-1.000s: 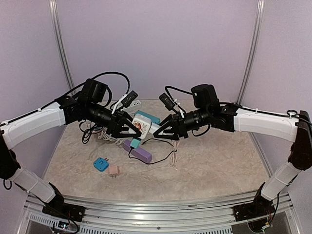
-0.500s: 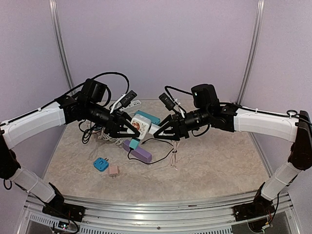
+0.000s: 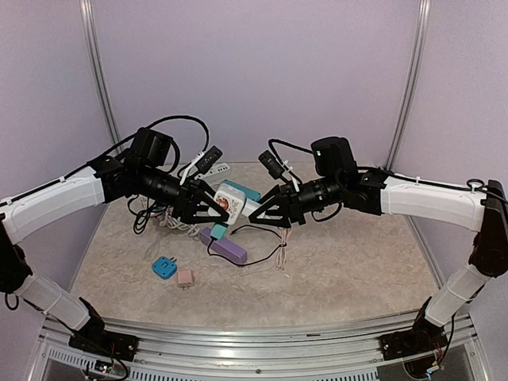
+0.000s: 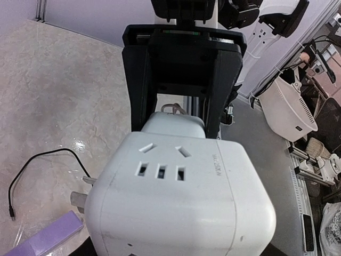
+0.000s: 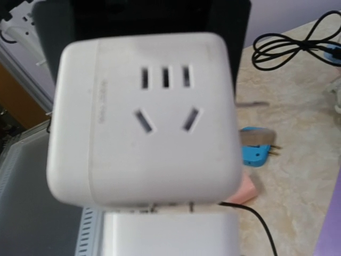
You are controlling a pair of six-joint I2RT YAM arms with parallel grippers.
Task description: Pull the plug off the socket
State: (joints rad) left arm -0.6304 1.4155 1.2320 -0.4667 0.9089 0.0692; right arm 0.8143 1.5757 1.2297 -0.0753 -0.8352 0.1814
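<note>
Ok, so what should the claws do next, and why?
Probably pull the right claw straight back, away from the left claw. The left one grips the socket, the right one grips the plug, and the plug sits a little off the socket, with its prongs showing in the narrow gap, so it looks not yet pulled all the way out.

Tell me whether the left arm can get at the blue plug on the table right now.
Probably not yet: the left gripper is clamped on the white socket cube. The way down to the blue plug itself looks clear.
</note>
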